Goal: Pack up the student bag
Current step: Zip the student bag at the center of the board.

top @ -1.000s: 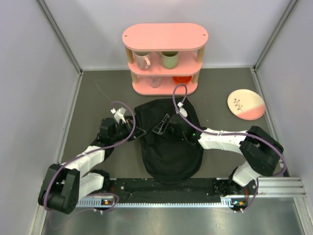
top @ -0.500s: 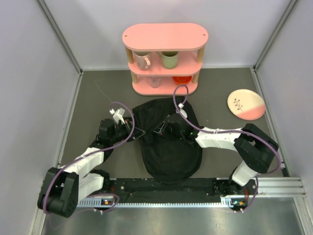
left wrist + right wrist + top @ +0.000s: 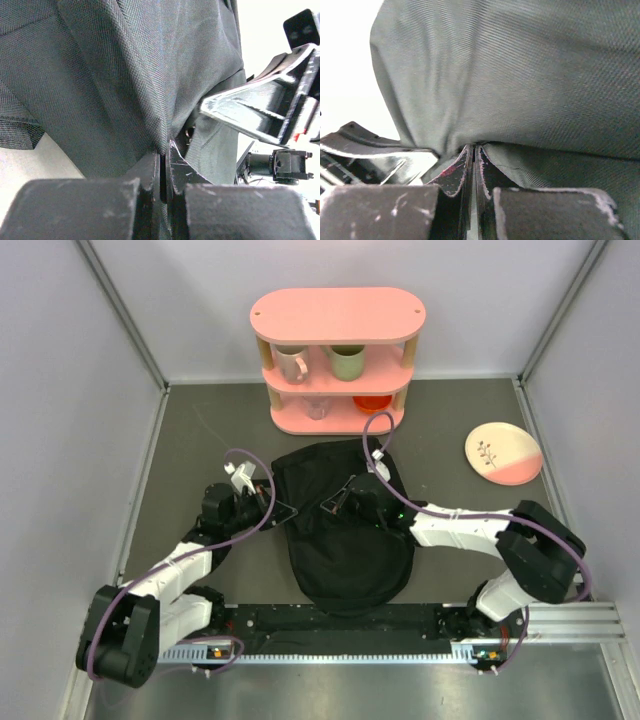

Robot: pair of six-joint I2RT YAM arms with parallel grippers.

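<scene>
**Two pinches side by side on the bag's upper half**

The student bag (image 3: 350, 540) lies flat in the middle of the overhead frame. Its long axis runs from the pink shelf (image 3: 338, 360) at the top down toward the arm bases at the bottom.

The left gripper (image 3: 283, 509) sits at the bag's left edge, jaws closed on a fold of black fabric. The wrist view shows the cloth drawn tight into the slit between its fingertips (image 3: 150, 167).

The right gripper (image 3: 331, 503) is just to the right, over the bag's upper middle, and is likewise clamped on a ridge of fabric.

The two grips are near each other on a line across the bag's short axis. Any parting pull would therefore likely run left-right in the frame. Whether they hold opposite lips of the opening is hard to tell, since no zip or mouth shows clearly.
</scene>
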